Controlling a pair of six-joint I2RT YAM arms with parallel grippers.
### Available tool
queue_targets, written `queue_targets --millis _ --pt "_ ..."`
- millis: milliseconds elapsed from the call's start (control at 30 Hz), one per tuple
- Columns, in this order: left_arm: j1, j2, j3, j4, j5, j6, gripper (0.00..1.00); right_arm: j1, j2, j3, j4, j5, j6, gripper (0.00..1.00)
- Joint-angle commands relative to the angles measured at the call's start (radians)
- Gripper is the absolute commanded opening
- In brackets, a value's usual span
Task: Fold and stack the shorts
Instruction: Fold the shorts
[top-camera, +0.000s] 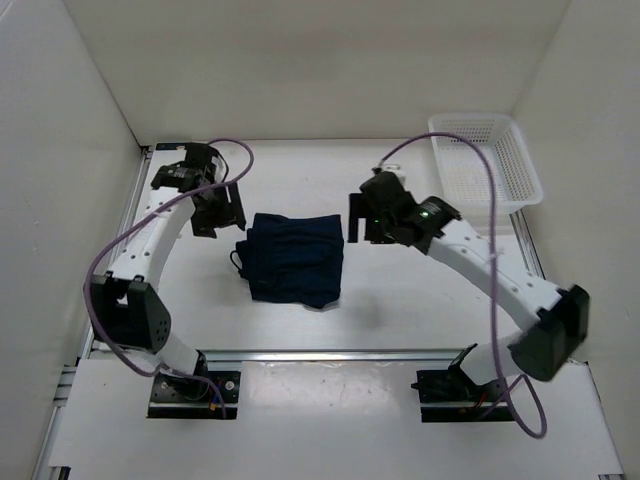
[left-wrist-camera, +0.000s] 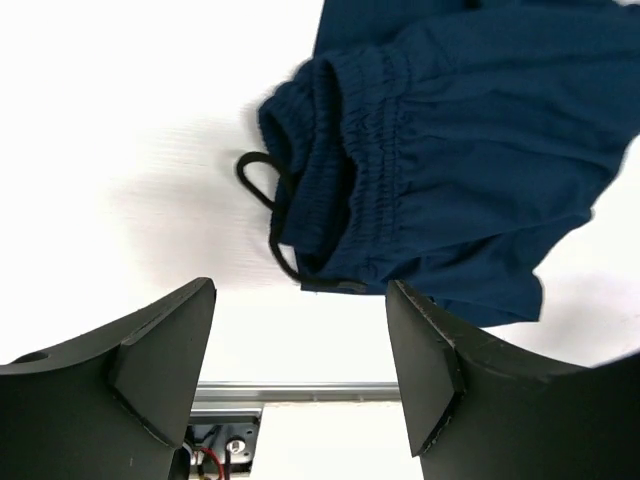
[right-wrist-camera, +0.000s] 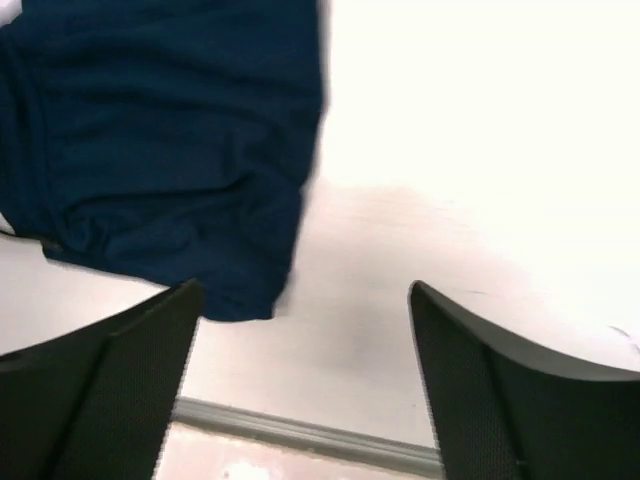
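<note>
Overhead cam: the shorts lie folded into a compact dark navy block about centre frame on the white tabletop, betw. the two arms. The waistband end points to frame left. A black drawstring loops out of it onto the bare surface.

Left gripper: the jaws are wide apart w/ nothing betw. them. On its wrist cam I see both black fingers at the bottom of the frame. The gathered waistband and drawstring fill the upper centre and right. In the overhead view this gripper sits just off the upper-left corner of the cloth and isn't touching it, as far as I can tell.

Right gripper: also spread wide and holding nothing. Its wrist cam shows the navy cloth in the upper left of the frame, somewhat blurred. A corner of the cloth and bare tabletop show betw. the two fingers. A metal rail runs along the bottom edge. Overhead, it hangs just beside the upper-right corner of the shorts. I can't tell from there whether its near finger brushes the fabric.

A white mesh basket stands at the upper right of the overhead frame, well apart from the shorts. A purple cable arcs over the right arm in front of it.
</note>
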Motion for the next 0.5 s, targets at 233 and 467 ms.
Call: queue_targets --millis 233,467 --pt "0.019 -0.548 -0.107 0.067 -0.008 -0.081 0.96 -0.061 -0.376 -0.156 -0.149 0.473 0.077 1.0" --pt "0.019 -0.771 -0.107 0.047 -0.162 -0.141 1.0 -0.061 -0.544 -0.19 -0.212 0.539 0.12 1.0"
